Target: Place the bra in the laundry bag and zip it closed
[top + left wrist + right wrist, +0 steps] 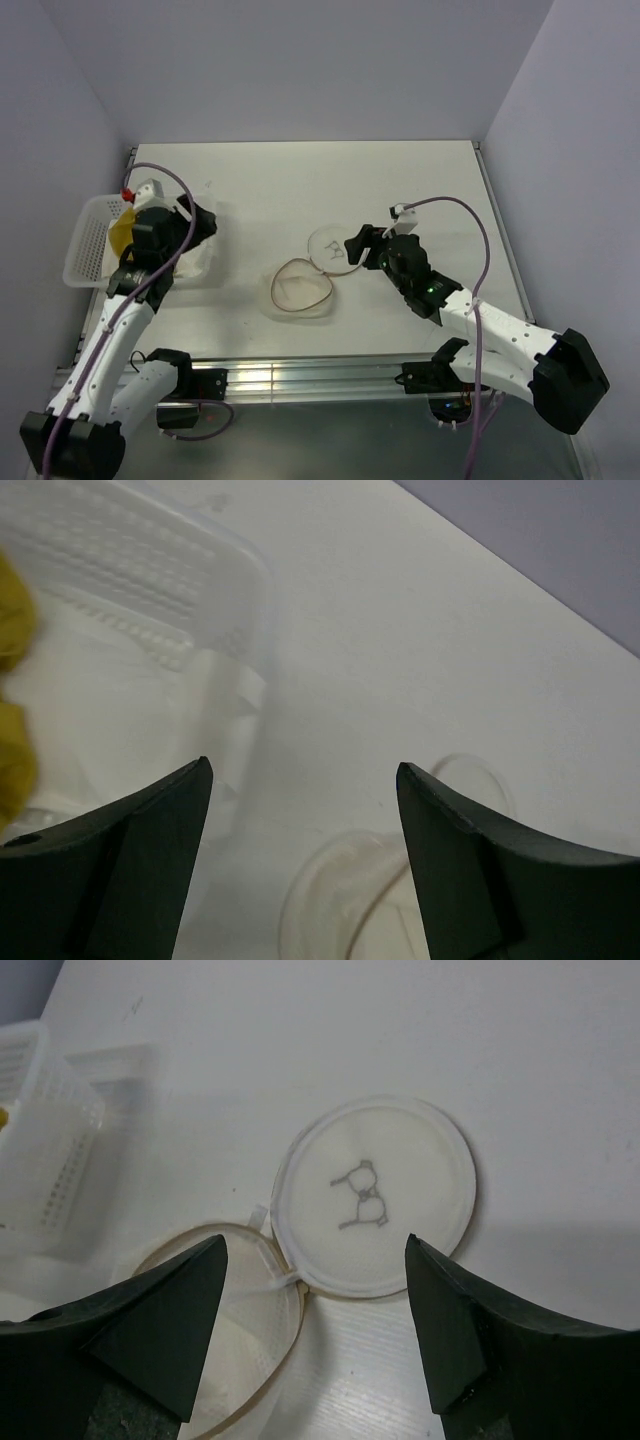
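On the white bench (420,190), a perforated white basket (85,250) at mid-left holds the yellow bra (120,232), the laundry bag (300,290) lies unzipped at centre with its lid (335,247) flipped back, and the left arm's jaws by the basket and the right arm's jaws by the lid stand wide and empty.

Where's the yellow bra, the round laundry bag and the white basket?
bra (120,232): top view, its yellow fabric.
laundry bag (375,1195): right wrist view, middle of its open lid.
basket (88,250): top view, its perforated left part.
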Robot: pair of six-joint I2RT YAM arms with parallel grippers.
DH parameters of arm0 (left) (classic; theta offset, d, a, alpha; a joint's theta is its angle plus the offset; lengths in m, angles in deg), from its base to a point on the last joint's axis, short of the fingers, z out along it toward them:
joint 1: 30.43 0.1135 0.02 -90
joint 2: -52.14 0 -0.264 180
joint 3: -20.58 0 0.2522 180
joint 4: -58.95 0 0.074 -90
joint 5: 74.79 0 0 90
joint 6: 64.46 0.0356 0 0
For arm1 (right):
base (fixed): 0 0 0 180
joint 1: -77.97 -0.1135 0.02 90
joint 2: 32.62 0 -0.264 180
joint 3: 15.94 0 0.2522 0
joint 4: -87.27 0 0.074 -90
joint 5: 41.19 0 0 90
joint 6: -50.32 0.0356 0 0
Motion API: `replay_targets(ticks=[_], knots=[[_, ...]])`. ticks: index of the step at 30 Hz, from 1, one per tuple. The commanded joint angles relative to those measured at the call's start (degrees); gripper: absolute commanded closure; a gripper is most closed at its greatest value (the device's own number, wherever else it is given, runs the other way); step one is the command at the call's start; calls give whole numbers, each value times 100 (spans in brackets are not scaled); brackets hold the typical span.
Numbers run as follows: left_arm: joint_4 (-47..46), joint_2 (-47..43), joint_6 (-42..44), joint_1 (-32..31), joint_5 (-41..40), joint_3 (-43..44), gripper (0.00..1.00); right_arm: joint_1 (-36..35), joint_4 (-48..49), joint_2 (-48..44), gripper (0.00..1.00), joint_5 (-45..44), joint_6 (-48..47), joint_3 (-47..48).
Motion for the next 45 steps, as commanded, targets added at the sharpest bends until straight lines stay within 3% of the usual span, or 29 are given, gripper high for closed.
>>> replay_targets(ticks=[1, 6, 10, 14, 22, 25, 27, 30, 33, 34, 40, 45], knots=[[-252, 512, -238, 991, -271, 531, 20, -59, 284, 68, 21, 492, -220, 187], [653, 902, 122, 1336, -1392, 1210, 20, -243, 64, -90, 21, 520, -299, 213], [602, 471, 289, 1880, -1860, 843, 14, -322, -86, -248, 21, 502, -361, 284], [909, 645, 368, 2942, -1465, 640, 12, -366, -138, -318, 21, 555, -361, 284], [910, 1287, 553, 3217, -956, 402, 13, -366, -235, -213, 21, 713, -370, 354], [778, 1516, 597, 3244, -780, 384, 20, -384, -226, -274, 21, 713, -326, 328], [717, 1639, 588, 3261, -657, 367, 33, -384, -200, -301, 21, 696, -335, 302], [646, 1718, 579, 3305, -499, 244, 45, -375, -261, -275, 21, 582, -378, 328], [619, 1718, 597, 3314, -367, 200, 73, -384, -305, -248, 21, 520, -396, 346], [611, 1701, 606, 3305, -349, 217, 100, -384, -314, -248, 21, 511, -396, 354], [497, 1298, 588, 3279, 475, 340, 100, -384, -270, -248, 21, 485, -396, 319], [531, 927, 509, 2472, 531, 1005, 100, -384, -279, -134, 21, 432, -414, 346]])
